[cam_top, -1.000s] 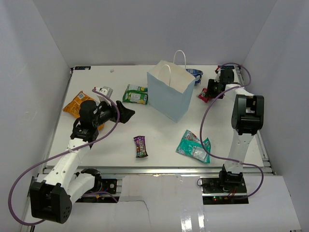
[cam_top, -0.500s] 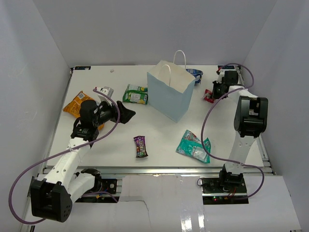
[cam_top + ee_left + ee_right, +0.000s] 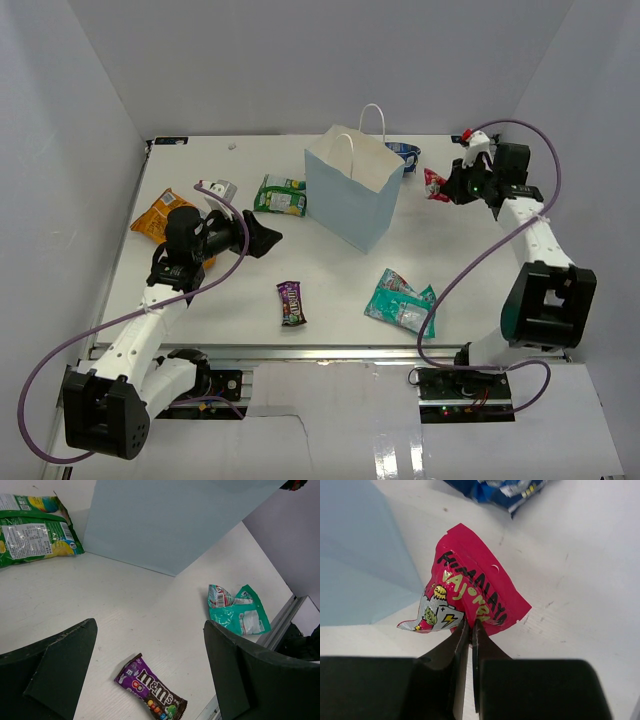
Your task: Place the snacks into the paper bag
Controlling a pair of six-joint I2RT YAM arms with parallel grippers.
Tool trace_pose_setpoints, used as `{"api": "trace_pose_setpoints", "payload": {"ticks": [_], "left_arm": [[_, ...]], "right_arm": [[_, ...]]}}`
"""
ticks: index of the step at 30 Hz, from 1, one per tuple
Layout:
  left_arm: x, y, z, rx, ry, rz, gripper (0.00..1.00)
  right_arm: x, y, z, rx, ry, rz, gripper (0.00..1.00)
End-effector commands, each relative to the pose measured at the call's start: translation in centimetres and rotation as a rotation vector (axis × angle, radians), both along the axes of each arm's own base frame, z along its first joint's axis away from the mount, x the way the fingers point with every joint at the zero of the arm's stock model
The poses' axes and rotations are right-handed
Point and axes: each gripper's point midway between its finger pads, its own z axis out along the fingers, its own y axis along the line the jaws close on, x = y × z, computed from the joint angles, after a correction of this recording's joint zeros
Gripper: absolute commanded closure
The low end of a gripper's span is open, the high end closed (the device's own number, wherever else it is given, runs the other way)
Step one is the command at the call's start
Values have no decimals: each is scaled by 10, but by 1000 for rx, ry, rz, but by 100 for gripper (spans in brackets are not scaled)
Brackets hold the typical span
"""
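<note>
Swung outward since my last look: right arm. Upright paper bag mid-worktop; my right gripper is clenched on the small red packet, by its edge, right of the bag. Light, crinkly foil: edge pinch judged adequate. My left gripper hangs released.

glossy red foil packet, matt paper bag

paper bag upright mid-table — obstacle, bare table in front (near side)
</note>
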Motion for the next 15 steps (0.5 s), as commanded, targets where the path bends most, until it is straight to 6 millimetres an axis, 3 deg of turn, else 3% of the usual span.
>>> {"api": "trace_pose_setpoints", "payload": {"ticks": [1, 3, 4, 5, 6, 8, 9, 11, 12, 14, 15], "left_arm": [[0, -2, 17, -14, -42, -24, 2], [0, -3, 17, -14, -41, -25, 2], [0, -3, 17, -14, -42, -27, 2], [0, -3, 17, -14, -43, -28, 2], [0, -3, 16, -12, -41, -26, 2], [0, -2, 17, -10, -44, -23, 2], [0, -2, 16, -8, -45, -22, 2], [1, -1, 15, -5, -43, -19, 2], [1, -2, 15, -5, -43, -21, 2], [2, -1, 13, -2, -38, -17, 2], [2, -1, 13, -1, -41, -17, 2]], "right_arm": [[-27, 30, 70, -2, -169, 172, 92], [-37, 46, 98, -45, -245, 228, 92], [-46, 51, 126, -71, -308, 232, 92], [-50, 55, 138, -87, -339, 239, 92], [-60, 80, 152, -100, -378, 304, 92], [-69, 91, 182, -140, -453, 305, 92], [-76, 109, 190, -143, -481, 346, 92], [-76, 118, 211, -167, -527, 339, 92], [-76, 132, 211, -174, -527, 368, 92], [-72, 139, 223, -193, -548, 363, 92], [-69, 154, 216, -199, -534, 392, 92]]}}
